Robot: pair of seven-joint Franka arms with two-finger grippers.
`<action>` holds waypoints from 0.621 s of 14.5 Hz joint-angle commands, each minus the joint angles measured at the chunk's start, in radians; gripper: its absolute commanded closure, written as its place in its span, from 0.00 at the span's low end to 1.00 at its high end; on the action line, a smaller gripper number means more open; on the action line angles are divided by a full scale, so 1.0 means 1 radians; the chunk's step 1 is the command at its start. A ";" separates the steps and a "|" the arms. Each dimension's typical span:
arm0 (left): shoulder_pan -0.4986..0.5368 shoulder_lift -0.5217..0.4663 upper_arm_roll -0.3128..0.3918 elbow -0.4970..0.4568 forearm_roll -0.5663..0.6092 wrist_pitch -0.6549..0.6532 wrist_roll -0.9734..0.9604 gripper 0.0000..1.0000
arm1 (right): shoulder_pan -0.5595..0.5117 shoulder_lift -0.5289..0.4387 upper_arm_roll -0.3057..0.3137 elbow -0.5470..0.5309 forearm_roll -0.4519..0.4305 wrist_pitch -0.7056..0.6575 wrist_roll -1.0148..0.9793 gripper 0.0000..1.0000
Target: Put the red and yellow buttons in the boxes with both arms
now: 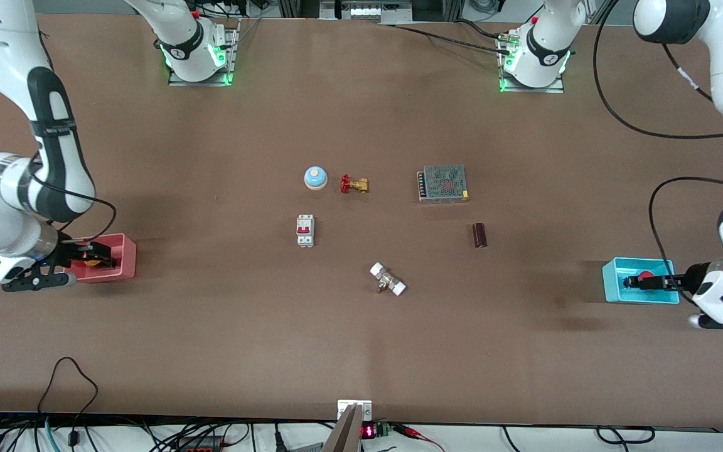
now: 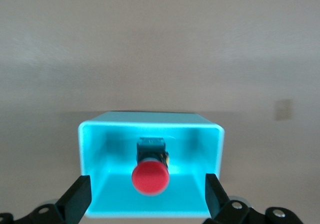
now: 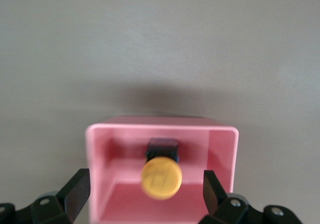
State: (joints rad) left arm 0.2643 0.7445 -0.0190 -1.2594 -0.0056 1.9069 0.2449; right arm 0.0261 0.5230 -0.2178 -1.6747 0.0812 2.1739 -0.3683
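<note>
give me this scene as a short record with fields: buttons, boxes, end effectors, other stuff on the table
red button: lying in the cyan box, released
yellow button: lying in the pink box, released
left end effector: open, over the cyan box, at the left arm's end of the table
right end effector: open, over the pink box, at the right arm's end
mid-table: blue bell, brass valve, breaker, power supply
</note>
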 commanded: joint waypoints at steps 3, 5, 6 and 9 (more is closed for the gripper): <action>-0.066 -0.267 -0.001 -0.107 -0.013 -0.110 0.010 0.00 | 0.000 -0.171 0.020 0.128 0.020 -0.216 -0.023 0.00; -0.121 -0.347 0.002 -0.110 -0.013 -0.169 -0.042 0.00 | 0.006 -0.224 0.020 0.150 0.022 -0.218 -0.021 0.00; -0.143 -0.384 0.007 -0.110 -0.013 -0.195 -0.111 0.00 | 0.008 -0.260 0.020 0.148 0.020 -0.224 -0.023 0.00; -0.212 -0.489 0.017 -0.170 -0.031 -0.223 -0.170 0.00 | 0.075 -0.349 0.029 0.148 0.006 -0.328 -0.012 0.00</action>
State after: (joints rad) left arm 0.0966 0.3522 -0.0257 -1.3252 -0.0099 1.6782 0.1050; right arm 0.0567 0.2306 -0.1936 -1.5156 0.0845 1.9036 -0.3715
